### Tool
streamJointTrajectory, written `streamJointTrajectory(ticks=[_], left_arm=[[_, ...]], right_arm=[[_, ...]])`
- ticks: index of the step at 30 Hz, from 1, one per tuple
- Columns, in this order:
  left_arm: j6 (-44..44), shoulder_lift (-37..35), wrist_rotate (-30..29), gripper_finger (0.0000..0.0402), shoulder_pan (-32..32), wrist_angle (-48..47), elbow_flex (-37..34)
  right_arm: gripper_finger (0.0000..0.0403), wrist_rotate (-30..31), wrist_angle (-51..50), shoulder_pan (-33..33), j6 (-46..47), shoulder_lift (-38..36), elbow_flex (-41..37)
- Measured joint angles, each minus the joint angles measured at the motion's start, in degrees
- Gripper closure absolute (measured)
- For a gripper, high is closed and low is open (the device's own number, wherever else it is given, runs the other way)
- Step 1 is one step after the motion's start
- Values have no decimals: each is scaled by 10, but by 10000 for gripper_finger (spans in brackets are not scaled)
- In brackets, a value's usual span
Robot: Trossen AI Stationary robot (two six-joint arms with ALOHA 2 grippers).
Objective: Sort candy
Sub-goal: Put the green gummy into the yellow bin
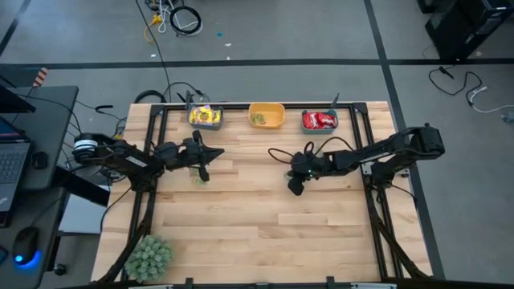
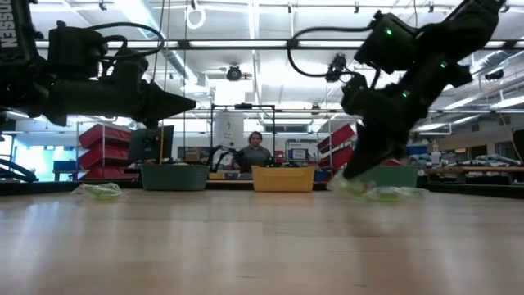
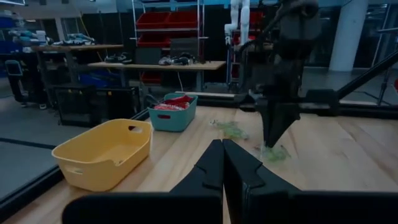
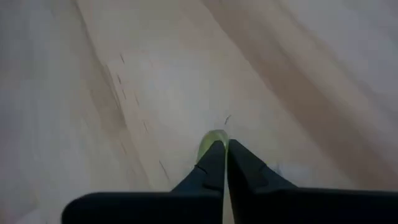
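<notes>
Three bins filled, green strays remaining.
Yellow candy [image 1: 206, 116] and red candy [image 1: 320, 120] sit binned at far edge. Right end effector [image 1: 295, 188], fingers closed on pale green candy [image 4: 213, 138], moves above worktop [image 1: 265, 233] centre; left end effector [image 1: 199, 166] hovers closed, empty, over another green candy [image 1: 197, 180].

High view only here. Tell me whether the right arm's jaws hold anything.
Observer: Yes. In the right wrist view, the right gripper has its jaws shut on a pale green candy.
Operator: Report any other candy near it.
Observer: The left wrist view shows a second green candy lying loose nearby.
Operator: Check the left arm.
Observer: The left gripper has its jaws shut, holding nothing.
</notes>
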Motion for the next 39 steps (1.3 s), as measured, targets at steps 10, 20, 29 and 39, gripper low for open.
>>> streamJointTrajectory(ticks=[10,20,29,39], left_arm=[[0,0,-4,401,0,0,0],[11,0,-5,401,0,-1,0],[17,0,-21,401,0,-1,0],[19,0,-21,401,0,-1,0]], right_arm=[[403,42,1,-110,-64,1,117],[403,2,60,-274,-62,125,234],[403,-10,48,-318,-19,269,356],[390,-11,21,-322,-4,312,375]])
